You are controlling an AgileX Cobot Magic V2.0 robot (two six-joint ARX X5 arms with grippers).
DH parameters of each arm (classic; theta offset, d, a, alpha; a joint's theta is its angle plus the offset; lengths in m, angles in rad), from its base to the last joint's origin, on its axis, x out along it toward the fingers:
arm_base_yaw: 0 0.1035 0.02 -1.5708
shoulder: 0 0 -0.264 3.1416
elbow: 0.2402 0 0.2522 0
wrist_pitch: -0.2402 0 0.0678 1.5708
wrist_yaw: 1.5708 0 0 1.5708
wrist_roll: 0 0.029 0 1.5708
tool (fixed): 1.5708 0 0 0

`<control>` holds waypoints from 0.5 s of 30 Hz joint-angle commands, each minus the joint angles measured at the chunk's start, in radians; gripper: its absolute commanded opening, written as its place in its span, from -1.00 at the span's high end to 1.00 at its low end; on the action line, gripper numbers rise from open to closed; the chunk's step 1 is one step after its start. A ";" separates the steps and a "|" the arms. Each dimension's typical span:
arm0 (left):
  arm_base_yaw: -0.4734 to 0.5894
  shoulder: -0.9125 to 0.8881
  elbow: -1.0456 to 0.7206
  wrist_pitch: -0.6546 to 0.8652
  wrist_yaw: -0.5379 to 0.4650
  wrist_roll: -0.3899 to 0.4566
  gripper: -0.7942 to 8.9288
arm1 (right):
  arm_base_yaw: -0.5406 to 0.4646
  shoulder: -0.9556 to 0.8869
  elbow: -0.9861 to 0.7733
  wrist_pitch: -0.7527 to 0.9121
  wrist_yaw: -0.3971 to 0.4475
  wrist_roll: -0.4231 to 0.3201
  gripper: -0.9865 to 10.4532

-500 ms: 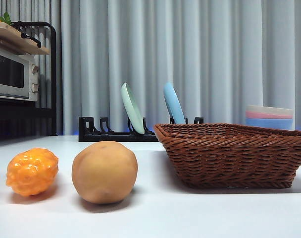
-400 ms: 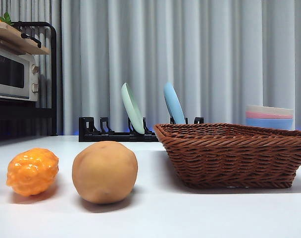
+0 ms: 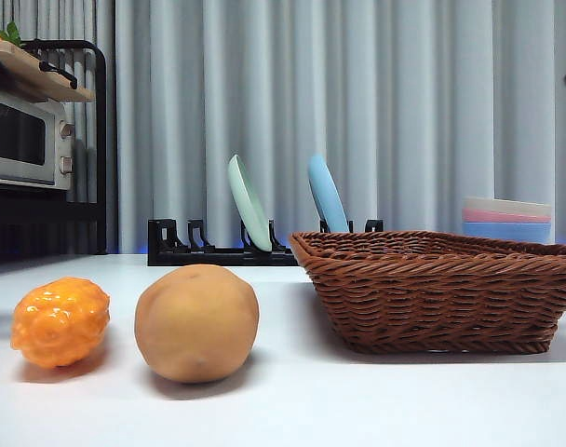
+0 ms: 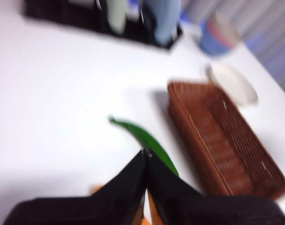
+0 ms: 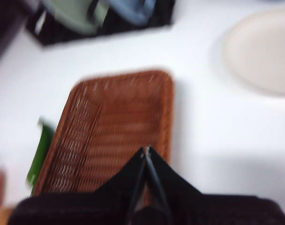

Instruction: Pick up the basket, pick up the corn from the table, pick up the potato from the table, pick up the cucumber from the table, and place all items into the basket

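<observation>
You have the corn [image 3: 60, 321] at the near left of the bench [image 3: 357, 400], the potato [image 3: 196, 323] just right of it, and the wicker basket [image 3: 441, 289] on the right. The cucumber [image 4: 145, 139] lies behind them, left of the basket. Your left gripper [image 4: 146, 152] hangs above the vegetables, jaws pressed together and empty. Your right gripper [image 5: 146, 151] hangs over the basket, likewise closed on nothing.
</observation>
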 commanded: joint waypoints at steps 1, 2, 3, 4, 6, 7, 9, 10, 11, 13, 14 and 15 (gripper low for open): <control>0.000 0.072 0.016 -0.019 0.093 0.043 0.83 | 0.000 0.069 0.045 -0.067 -0.052 -0.100 0.82; 0.000 0.095 0.019 -0.019 0.116 0.043 0.83 | 0.000 0.092 0.056 -0.080 -0.059 -0.114 0.79; -0.001 0.110 0.021 -0.020 0.126 0.043 0.80 | 0.000 0.108 0.063 -0.086 -0.059 -0.120 0.71; 0.000 0.122 0.022 -0.019 0.133 0.043 0.69 | 0.000 0.122 0.068 -0.087 -0.060 -0.120 0.56; -0.001 0.133 0.022 -0.019 0.132 0.042 0.40 | 0.000 0.144 0.073 -0.087 -0.059 -0.120 0.26; 0.000 0.134 0.022 -0.018 0.132 0.041 0.27 | 0.000 0.154 0.075 -0.087 -0.057 -0.119 0.13; -0.001 0.134 0.022 -0.010 0.132 0.033 0.19 | 0.000 0.171 0.076 -0.087 -0.053 -0.120 0.06; -0.001 0.134 0.023 -0.005 0.132 0.029 0.19 | 0.000 0.182 0.076 -0.086 -0.053 -0.120 0.06; -0.001 0.134 0.023 -0.001 0.132 0.027 0.19 | 0.000 0.193 0.076 -0.085 -0.053 -0.120 0.06; -0.003 0.134 0.023 0.007 0.132 0.027 0.19 | 0.001 0.228 0.076 -0.074 -0.054 -0.120 0.06; -0.006 0.134 0.023 0.012 0.132 0.024 0.19 | 0.001 0.248 0.077 -0.063 -0.053 -0.119 0.06; -0.012 0.134 0.023 0.017 0.132 0.013 0.19 | 0.001 0.272 0.077 -0.045 -0.053 -0.115 0.06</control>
